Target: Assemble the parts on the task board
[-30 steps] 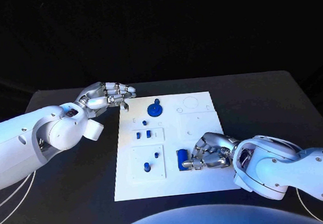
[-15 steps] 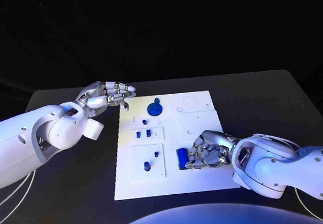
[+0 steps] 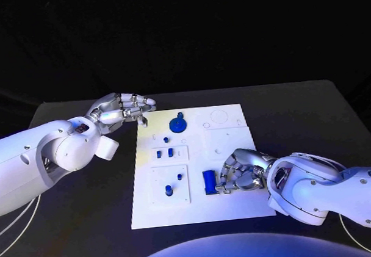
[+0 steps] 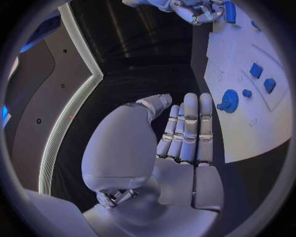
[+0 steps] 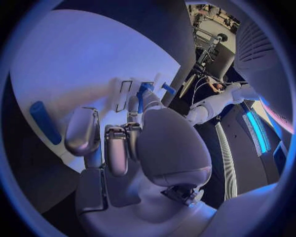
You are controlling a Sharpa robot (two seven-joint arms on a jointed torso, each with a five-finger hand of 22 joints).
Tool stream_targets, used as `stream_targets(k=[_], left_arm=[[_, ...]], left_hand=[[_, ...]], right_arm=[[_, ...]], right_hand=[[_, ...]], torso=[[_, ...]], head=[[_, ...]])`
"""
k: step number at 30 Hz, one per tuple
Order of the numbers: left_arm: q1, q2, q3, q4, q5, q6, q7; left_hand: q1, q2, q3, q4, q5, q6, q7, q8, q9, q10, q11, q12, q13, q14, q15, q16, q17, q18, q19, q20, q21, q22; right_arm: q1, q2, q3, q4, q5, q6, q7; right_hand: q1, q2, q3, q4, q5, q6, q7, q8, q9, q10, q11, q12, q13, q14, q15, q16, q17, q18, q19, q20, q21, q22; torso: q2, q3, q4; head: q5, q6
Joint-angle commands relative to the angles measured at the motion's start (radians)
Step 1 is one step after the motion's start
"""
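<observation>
The white task board [image 3: 204,206] lies mid-table. A round blue part [image 3: 178,126] stands at its far end, and two small blue parts [image 3: 164,154] sit in the middle plate. Two more small parts [image 3: 174,184] sit in the near-left plate. A long blue block [image 3: 209,181] stands near the board's front. My right hand [image 3: 242,172] hovers over the board just right of that block, fingers curled with nothing seen inside them. In the right wrist view the block [image 5: 46,122] shows right at the thumb and fingertips. My left hand [image 3: 123,110] hovers off the board's far-left corner, fingers curled, holding nothing.
In the left wrist view the left hand [image 4: 185,133] hangs beside the board [image 4: 246,128], with the round blue part [image 4: 229,100] close to it. Bare black table [image 3: 308,116] lies on both sides of the board.
The right hand has shifted very slightly beside the blue block. The left hand and the parts stay where they were.
</observation>
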Motion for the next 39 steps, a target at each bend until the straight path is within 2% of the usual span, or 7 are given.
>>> stream_targets(k=[1,7,14,16,19,32,39], left_arm=[[0.000,0.000,0.001,0.003,0.004,0.016,0.005],[0.000,-0.001,0.001,0.003,0.004,0.012,0.008],[0.000,-0.002,0.001,0.006,0.012,-0.032,0.051],[-0.001,-0.004,0.001,0.007,0.023,-0.058,0.076],[-0.005,-0.006,0.001,0.007,0.031,-0.074,0.091],[-0.020,-0.008,0.001,0.011,0.041,-0.086,0.108],[-0.023,-0.008,0.001,0.011,0.041,-0.083,0.106]], left_hand=[[0.000,0.006,0.004,0.001,0.001,-0.009,0.025,0.005,0.001,-0.009,0.001,0.006,-0.002,-0.002,0.007,-0.006,-0.001,0.014,0.001,0.005,-0.005,-0.001],[0.000,0.006,0.004,0.001,0.001,-0.009,0.025,0.005,0.001,-0.009,0.001,0.006,-0.002,-0.002,0.007,-0.006,-0.001,0.014,0.001,0.005,-0.005,-0.001],[-0.001,0.008,0.004,0.001,0.001,-0.009,0.024,0.011,0.002,-0.003,0.000,0.013,0.000,-0.001,0.006,-0.004,-0.001,0.014,0.001,0.005,-0.006,-0.002],[0.000,0.008,0.005,-0.001,0.001,-0.008,0.023,0.013,0.002,0.002,-0.002,0.017,0.001,0.000,0.005,-0.004,-0.001,0.014,0.002,0.004,-0.006,-0.002],[-0.002,0.008,0.005,-0.001,0.001,-0.008,0.023,0.014,0.002,0.004,-0.002,0.019,0.001,0.000,0.005,-0.004,-0.001,0.014,0.002,0.004,-0.006,-0.002],[-0.003,0.007,0.004,0.000,0.001,-0.008,0.023,0.015,0.002,0.005,-0.002,0.020,0.001,0.000,0.005,-0.004,-0.001,0.014,0.003,0.004,-0.006,-0.002],[-0.003,0.007,0.004,0.000,0.001,-0.008,0.023,0.015,0.002,0.005,-0.002,0.020,0.001,0.000,0.005,-0.004,-0.001,0.014,0.003,0.004,-0.006,-0.002]], right_arm=[[-0.001,-0.006,-0.001,0.003,0.003,-0.012,0.015],[0.020,-0.047,0.000,0.013,0.004,-0.065,0.042],[0.071,-0.141,0.001,0.021,0.006,-0.099,0.071],[0.080,-0.179,0.000,0.022,-0.007,-0.108,0.072],[0.083,-0.216,0.000,0.022,-0.033,-0.112,0.070],[0.028,-0.266,-0.004,0.026,-0.148,-0.096,0.035],[0.007,-0.264,-0.005,0.024,-0.184,-0.087,0.014]], right_hand=[[-0.019,-0.026,-0.005,0.004,-0.006,0.004,0.004,-0.006,-0.003,0.054,0.000,-0.004,0.153,0.092,-0.003,0.003,0.208,-0.014,0.010,-0.005,-0.011,0.159],[-0.032,-0.041,-0.008,0.003,-0.005,-0.007,0.009,-0.010,0.000,0.053,0.005,-0.005,0.153,0.091,0.000,0.003,0.206,-0.013,0.009,-0.003,-0.016,0.158],[-0.019,-0.055,0.013,0.002,-0.004,-0.067,0.038,-0.062,-0.010,0.053,0.028,0.001,0.158,0.091,0.018,0.003,0.206,-0.015,0.009,0.009,-0.012,0.159],[-0.024,-0.074,0.014,0.002,-0.005,-0.119,0.066,-0.106,-0.021,0.050,0.052,0.000,0.158,0.090,0.038,0.000,0.199,-0.013,0.003,0.023,-0.036,0.154],[-0.027,-0.078,0.014,0.003,-0.005,-0.119,0.068,-0.109,-0.021,0.049,0.055,-0.001,0.158,0.090,0.041,0.000,0.199,-0.013,0.002,0.025,-0.036,0.154],[-0.066,-0.079,0.017,0.005,-0.004,-0.055,0.050,-0.085,0.005,0.057,0.041,0.025,0.175,0.091,0.033,0.003,0.207,-0.013,0.007,0.028,-0.013,0.159],[-0.069,-0.076,0.020,0.004,-0.004,-0.066,0.052,-0.096,0.003,0.061,0.042,0.034,0.181,0.093,0.032,0.005,0.215,-0.015,0.010,0.027,0.001,0.162]], torso=[[0.000,-0.0008,0.0000],[-0.002,0.0007,-0.0006],[-0.003,0.0007,-0.0028],[-0.003,0.0013,-0.0032],[-0.003,0.0030,-0.0051],[-0.009,0.0055,-0.0147],[-0.008,0.0031,-0.0126]], head=[[-0.002,-0.001],[-0.004,0.000],[-0.010,0.002],[-0.011,0.003],[-0.017,-0.001],[-0.025,-0.007],[-0.037,-0.009]])
